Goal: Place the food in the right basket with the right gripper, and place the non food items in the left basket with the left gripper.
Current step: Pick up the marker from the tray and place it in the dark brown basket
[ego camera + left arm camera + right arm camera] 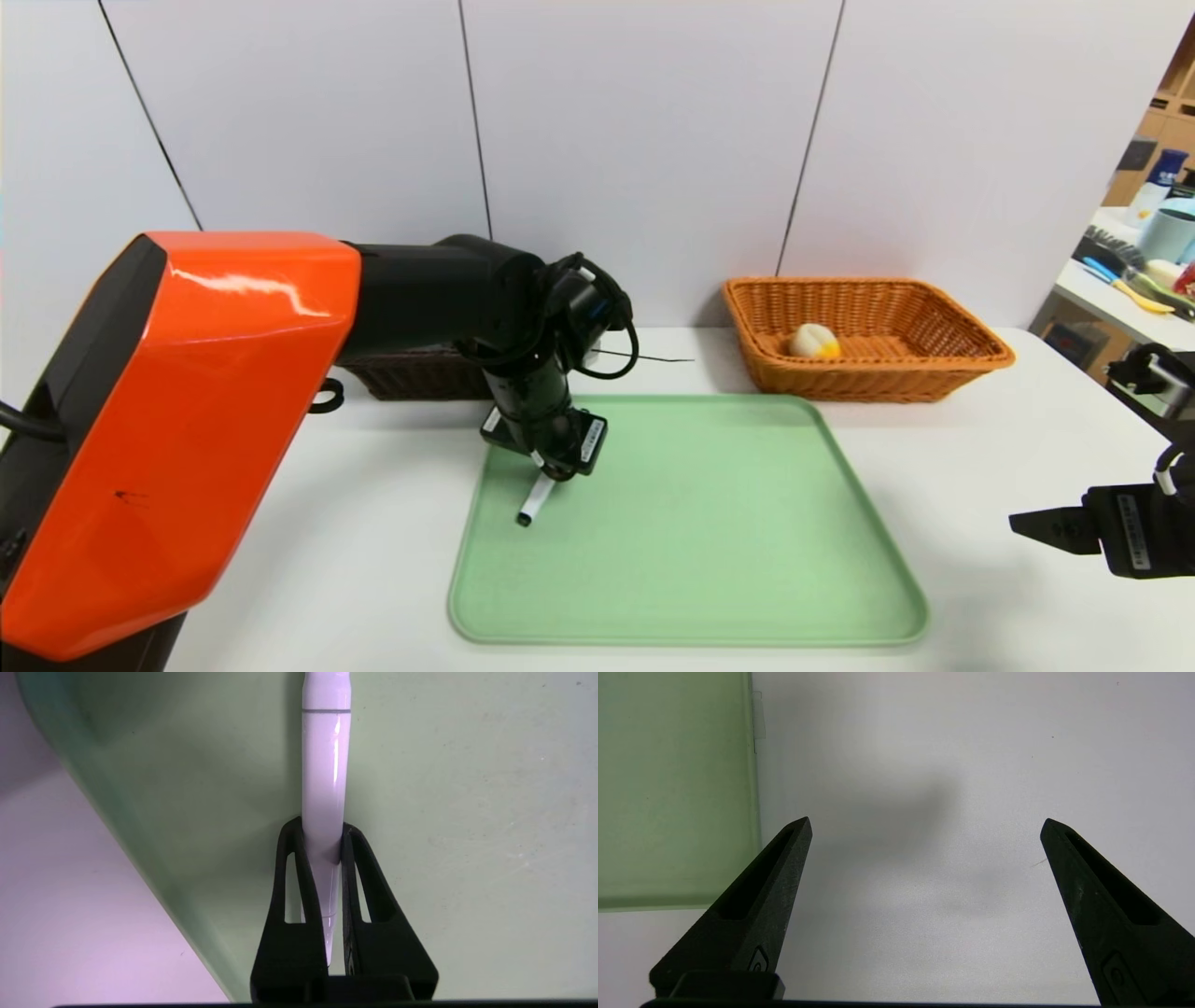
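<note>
A white pen lies on the green tray near its left edge. My left gripper is down on the tray, shut on the pen, both fingers pressed against its barrel. The orange right basket stands at the back right with a pale, yellow-tipped food item inside. The dark left basket sits behind my left arm, mostly hidden. My right gripper hovers open over bare table to the right of the tray, holding nothing.
The white table runs to a wall at the back. A counter with clutter stands at the far right. The green tray's edge shows in the right wrist view.
</note>
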`<control>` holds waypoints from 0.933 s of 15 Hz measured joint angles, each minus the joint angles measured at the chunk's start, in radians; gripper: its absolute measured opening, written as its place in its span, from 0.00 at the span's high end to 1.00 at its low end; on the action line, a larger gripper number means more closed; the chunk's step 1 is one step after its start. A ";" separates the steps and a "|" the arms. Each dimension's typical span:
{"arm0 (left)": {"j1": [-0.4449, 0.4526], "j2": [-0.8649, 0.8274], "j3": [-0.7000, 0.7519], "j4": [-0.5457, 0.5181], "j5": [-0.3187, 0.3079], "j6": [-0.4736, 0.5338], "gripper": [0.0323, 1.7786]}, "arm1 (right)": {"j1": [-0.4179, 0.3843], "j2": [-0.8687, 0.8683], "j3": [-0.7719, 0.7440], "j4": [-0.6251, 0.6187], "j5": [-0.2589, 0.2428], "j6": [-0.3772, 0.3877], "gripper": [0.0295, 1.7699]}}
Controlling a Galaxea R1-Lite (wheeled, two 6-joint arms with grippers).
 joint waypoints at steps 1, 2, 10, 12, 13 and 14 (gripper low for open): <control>-0.002 -0.008 0.000 0.002 -0.001 0.003 0.93 | 0.000 0.000 0.000 0.000 0.000 0.000 0.04; -0.008 -0.019 0.000 0.002 -0.002 0.007 0.93 | 0.000 -0.001 0.001 0.001 0.000 0.000 0.04; -0.126 -0.112 -0.001 0.004 -0.062 0.019 0.93 | 0.000 -0.019 0.015 0.009 -0.002 0.002 0.04; -0.152 -0.144 -0.005 -0.004 -0.074 0.018 0.93 | 0.000 -0.027 0.025 0.009 -0.003 0.002 0.04; -0.163 -0.161 -0.006 -0.013 -0.075 0.018 0.93 | 0.000 -0.029 0.028 0.009 -0.003 0.001 0.04; -0.171 -0.183 -0.007 -0.039 -0.072 0.019 0.93 | 0.000 -0.030 0.029 0.006 -0.003 0.001 0.04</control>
